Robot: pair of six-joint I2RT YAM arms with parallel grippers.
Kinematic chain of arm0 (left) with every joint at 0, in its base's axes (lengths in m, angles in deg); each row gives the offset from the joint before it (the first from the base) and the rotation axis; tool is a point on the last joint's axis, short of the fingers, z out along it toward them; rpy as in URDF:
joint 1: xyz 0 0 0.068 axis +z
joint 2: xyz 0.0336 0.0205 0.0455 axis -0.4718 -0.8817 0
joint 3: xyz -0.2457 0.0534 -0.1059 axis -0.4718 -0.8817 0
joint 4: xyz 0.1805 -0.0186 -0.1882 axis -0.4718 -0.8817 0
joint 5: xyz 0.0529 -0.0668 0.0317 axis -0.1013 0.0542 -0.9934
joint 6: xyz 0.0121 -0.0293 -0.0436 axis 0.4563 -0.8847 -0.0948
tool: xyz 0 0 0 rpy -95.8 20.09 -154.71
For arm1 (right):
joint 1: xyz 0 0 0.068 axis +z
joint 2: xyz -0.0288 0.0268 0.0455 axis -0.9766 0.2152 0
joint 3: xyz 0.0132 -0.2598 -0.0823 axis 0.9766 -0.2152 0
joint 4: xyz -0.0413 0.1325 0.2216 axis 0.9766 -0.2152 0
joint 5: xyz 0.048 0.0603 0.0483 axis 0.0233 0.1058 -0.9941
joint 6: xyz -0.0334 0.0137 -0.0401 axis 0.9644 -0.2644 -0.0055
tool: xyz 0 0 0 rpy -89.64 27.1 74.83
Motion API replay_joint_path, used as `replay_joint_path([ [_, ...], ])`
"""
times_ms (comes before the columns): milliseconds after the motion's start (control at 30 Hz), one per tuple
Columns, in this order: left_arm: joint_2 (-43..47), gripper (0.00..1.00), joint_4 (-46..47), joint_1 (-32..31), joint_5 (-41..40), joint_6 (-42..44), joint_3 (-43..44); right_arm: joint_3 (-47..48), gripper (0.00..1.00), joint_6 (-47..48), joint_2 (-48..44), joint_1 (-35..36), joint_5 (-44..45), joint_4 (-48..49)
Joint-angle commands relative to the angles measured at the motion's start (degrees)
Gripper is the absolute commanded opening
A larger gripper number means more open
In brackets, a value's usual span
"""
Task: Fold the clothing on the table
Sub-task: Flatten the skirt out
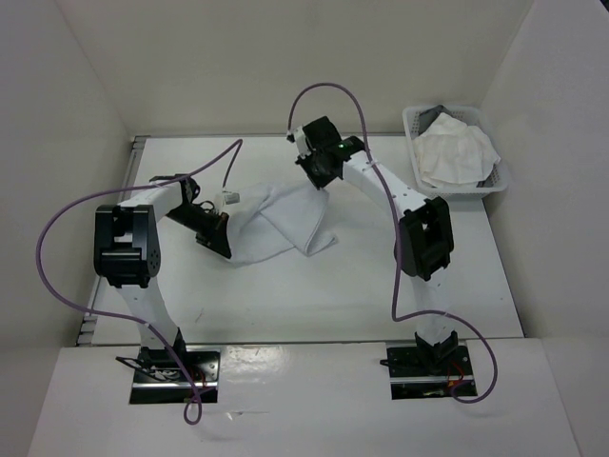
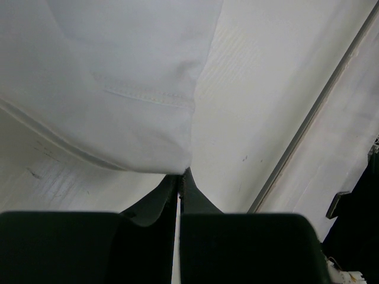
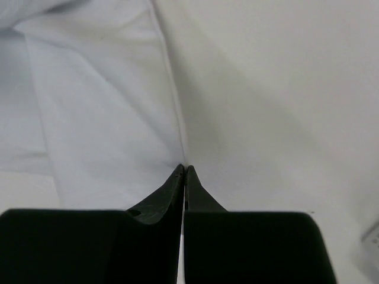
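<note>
White panels (image 1: 238, 57) close in the pale surface (image 1: 285, 295), and near its middle lies the clothing (image 1: 281, 224), a rumpled white piece spread between the two arms. Its left corner, beside a stitched hem, is nipped in the tightly closed left pincer (image 2: 180, 177), while the right pincer (image 3: 185, 171) is pinched fully together on the far right edge. At the surface's far right corner sits a white lattice basket (image 1: 413, 143) holding more white fabric (image 1: 455, 150).

walls: plain white panels (image 1: 285, 57) | far-right corner: white lattice basket (image 1: 411, 129) | light: soft, even
</note>
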Motion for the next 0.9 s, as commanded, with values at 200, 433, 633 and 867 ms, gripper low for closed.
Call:
replay_joint_path([
  [200,-0.2,0.03,-1.6,0.0,-0.7,3.4,-1.0,8.4,0.0,3.3,-0.9,0.4,16.1,6.6],
  [433,-0.2,0.03,-2.6,0.0,-0.7,4.4,-1.0,10.5,0.0,8.3,6.3,0.4,23.1,21.5],
  [633,-0.9,0.08,-4.6,0.0,-0.7,5.6,-1.0,29.9,0.43,1.3,19.6,-0.6,35.2,13.3],
  [867,-0.3,0.33,-6.4,0.6,-1.2,7.0,-0.4,41.1,0.64,-5.6,21.0,1.1,34.2,-5.1],
])
